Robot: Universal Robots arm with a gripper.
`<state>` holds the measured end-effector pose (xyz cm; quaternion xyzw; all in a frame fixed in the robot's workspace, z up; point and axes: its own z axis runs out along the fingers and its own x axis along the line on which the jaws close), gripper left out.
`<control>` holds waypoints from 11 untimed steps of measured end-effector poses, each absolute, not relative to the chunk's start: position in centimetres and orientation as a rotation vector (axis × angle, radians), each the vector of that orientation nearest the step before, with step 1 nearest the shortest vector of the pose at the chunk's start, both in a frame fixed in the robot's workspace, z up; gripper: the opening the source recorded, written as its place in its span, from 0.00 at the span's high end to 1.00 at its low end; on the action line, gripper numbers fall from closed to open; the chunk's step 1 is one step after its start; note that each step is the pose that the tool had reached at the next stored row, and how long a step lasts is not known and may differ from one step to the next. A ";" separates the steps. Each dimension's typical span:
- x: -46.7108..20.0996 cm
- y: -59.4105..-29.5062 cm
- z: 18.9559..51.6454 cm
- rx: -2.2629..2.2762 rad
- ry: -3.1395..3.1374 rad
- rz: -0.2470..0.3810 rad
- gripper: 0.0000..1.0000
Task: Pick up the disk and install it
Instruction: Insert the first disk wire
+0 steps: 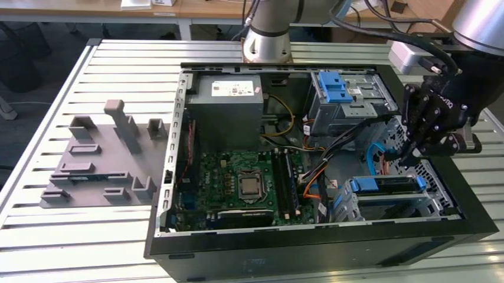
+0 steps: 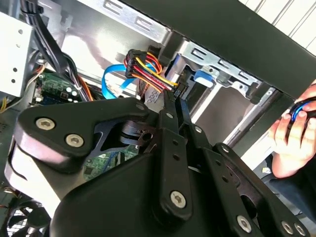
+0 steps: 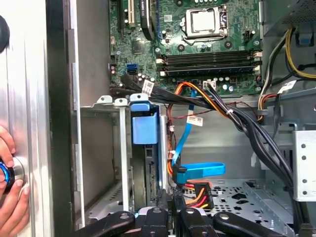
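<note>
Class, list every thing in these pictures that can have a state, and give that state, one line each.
computer case: open, side panel off.
disk: slotted into its bay, blue carrier end showing.
gripper: shut, down inside the case beside the cable connectors.
processor: bare, no cooler on it.
hand: closed around a blue-ringed object, outside the case.

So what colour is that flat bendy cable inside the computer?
Bright blue. The flat cable shows best in the first wrist view, near the gripper.
</note>
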<state>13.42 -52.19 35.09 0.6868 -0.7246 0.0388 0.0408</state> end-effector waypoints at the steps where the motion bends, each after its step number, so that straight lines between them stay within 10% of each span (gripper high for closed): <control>1: 13.4 -52.4 35.1 2.104 -2.220 0.118 0.84; 11: 13.4 -53.1 35.1 2.109 -2.216 0.118 0.84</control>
